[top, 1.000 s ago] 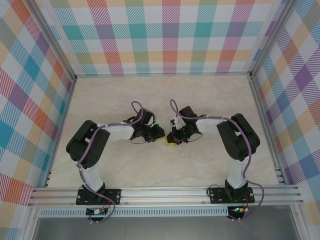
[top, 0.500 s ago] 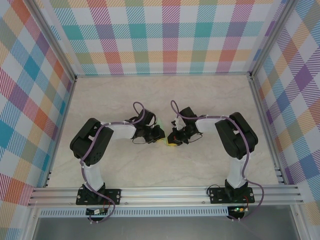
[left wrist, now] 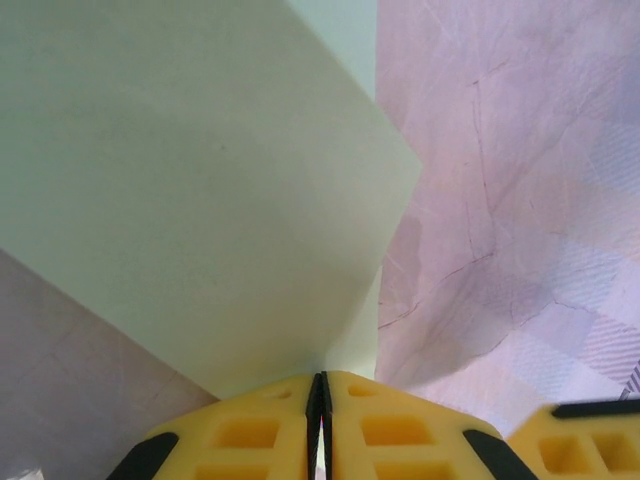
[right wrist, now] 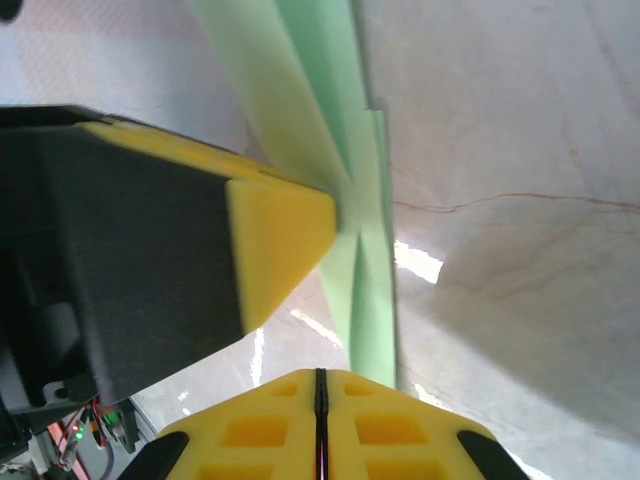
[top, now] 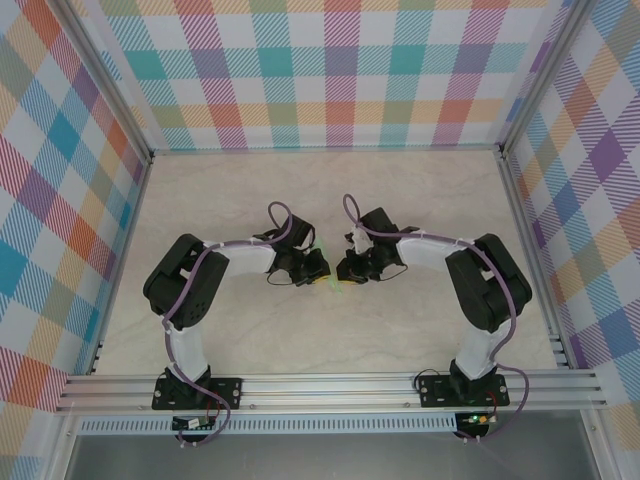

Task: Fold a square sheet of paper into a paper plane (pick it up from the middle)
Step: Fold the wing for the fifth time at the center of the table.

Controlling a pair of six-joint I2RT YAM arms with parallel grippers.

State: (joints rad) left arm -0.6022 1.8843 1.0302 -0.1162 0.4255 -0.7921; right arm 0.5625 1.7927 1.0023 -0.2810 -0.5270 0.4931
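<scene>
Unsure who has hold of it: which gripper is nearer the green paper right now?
Left. The left gripper is shut on the green paper, pinching its edge; the right gripper is shut, with the paper just beside its tip.

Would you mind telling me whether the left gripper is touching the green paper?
Touching. The left wrist view shows the left gripper shut, with the green paper coming straight out of its closed seam.

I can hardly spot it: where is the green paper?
In the top view, mid-table, the green paper is between the right gripper and the left gripper, which pinches its edge.
</scene>
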